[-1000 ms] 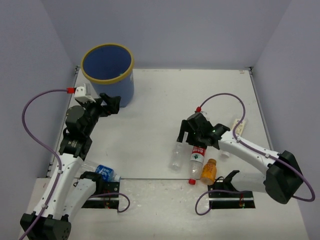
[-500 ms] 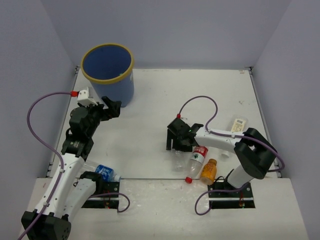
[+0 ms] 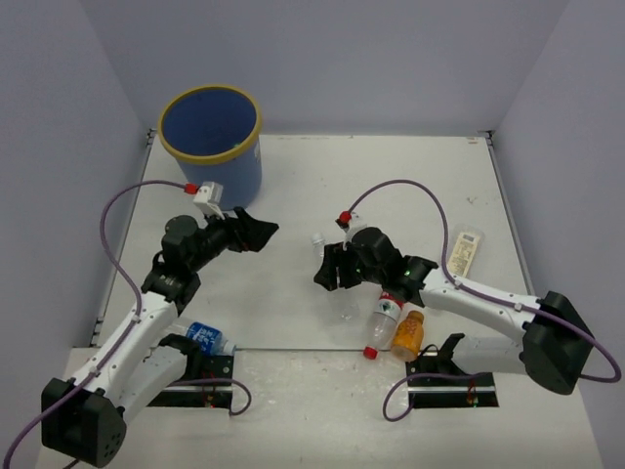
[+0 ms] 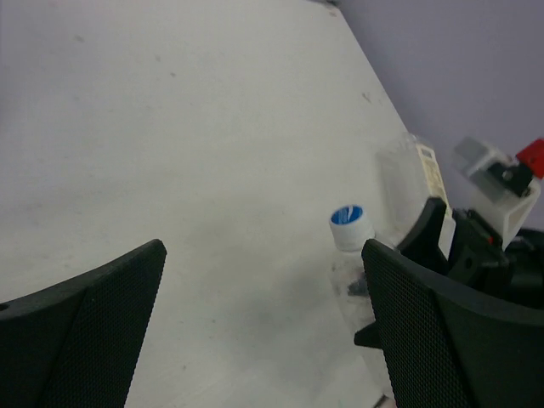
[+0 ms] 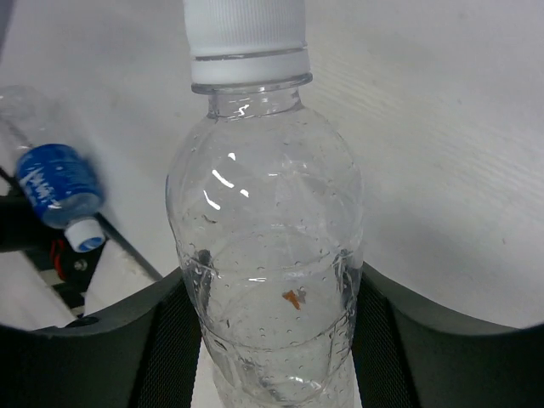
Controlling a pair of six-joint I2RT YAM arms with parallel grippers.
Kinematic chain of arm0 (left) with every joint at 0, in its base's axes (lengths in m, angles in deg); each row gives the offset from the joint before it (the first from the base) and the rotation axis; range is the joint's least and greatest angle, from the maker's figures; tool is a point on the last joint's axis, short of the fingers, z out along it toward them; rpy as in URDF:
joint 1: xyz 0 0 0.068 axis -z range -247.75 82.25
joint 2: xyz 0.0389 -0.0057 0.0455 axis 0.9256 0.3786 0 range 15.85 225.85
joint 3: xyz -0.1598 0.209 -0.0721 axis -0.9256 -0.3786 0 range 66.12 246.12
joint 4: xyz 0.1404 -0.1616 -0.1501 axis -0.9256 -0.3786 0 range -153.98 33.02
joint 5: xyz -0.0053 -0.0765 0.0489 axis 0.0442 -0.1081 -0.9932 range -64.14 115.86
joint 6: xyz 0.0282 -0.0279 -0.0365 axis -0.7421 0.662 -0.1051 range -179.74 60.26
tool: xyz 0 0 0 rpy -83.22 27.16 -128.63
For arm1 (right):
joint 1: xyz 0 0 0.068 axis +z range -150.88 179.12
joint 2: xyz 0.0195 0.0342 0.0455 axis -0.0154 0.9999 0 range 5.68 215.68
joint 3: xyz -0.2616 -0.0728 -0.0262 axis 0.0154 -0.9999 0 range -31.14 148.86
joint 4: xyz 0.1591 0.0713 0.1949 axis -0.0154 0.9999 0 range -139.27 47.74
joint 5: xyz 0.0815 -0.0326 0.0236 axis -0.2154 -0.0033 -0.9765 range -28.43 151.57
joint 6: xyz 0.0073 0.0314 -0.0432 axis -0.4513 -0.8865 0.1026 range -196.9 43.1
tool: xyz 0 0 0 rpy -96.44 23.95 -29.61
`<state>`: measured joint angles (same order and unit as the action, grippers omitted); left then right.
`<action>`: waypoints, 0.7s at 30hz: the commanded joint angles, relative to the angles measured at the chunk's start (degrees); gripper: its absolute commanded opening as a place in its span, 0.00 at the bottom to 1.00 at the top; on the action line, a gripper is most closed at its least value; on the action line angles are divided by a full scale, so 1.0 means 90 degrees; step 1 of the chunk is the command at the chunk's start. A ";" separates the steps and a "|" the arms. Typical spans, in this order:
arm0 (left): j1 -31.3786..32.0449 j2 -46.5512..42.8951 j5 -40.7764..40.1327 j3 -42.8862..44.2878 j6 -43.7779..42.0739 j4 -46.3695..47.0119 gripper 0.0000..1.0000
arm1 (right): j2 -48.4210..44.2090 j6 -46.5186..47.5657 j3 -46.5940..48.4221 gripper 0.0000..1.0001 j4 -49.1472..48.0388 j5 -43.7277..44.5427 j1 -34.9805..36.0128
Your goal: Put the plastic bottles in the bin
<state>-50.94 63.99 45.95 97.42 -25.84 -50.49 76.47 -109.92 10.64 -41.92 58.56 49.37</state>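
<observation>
My right gripper (image 3: 333, 271) (image 5: 272, 297) is shut on a clear plastic bottle (image 3: 342, 298) (image 5: 268, 229) with a white cap, its black fingers (image 5: 161, 340) pressed on both sides of the body. A red-labelled bottle (image 3: 384, 318) and a stubby orange bottle (image 3: 408, 334) lie just right of it. A blue-labelled bottle (image 3: 203, 337) (image 5: 55, 183) lies by the left arm's base. A bottle with a pale-yellow label (image 3: 463, 252) lies at the right. The blue bin (image 3: 210, 147) with a yellow rim stands at the far left. My left gripper (image 3: 256, 233) (image 4: 263, 251) is open and empty, facing the held bottle's cap (image 4: 348, 225).
Lilac walls close the table on three sides. The two arm bases and their cables sit along the near edge, next to the blue-labelled bottle and the orange bottle.
</observation>
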 commanded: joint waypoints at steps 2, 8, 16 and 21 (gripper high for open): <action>0.1401 0.0706 0.0397 0.0361 0.0213 0.0995 1.00 | -0.0365 0.1263 0.0015 0.27 -0.1372 -0.1040 0.0032; 0.2152 0.1047 -0.0102 0.0519 0.0252 0.1289 1.00 | -0.0410 0.1420 0.0091 0.27 -0.1621 -0.1495 0.0024; 0.2453 0.1473 -0.0257 0.0624 0.0271 0.1408 0.39 | -0.0748 0.1467 -0.0248 0.29 -0.2082 -0.1921 0.0041; 0.2482 0.1484 -0.0171 0.0682 0.0232 0.1432 0.00 | -0.0951 0.1445 -0.0300 0.45 -0.1900 -0.1636 0.0041</action>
<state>-28.69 77.14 46.06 101.49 -22.43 -40.16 70.47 -97.50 7.55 -55.14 45.38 48.88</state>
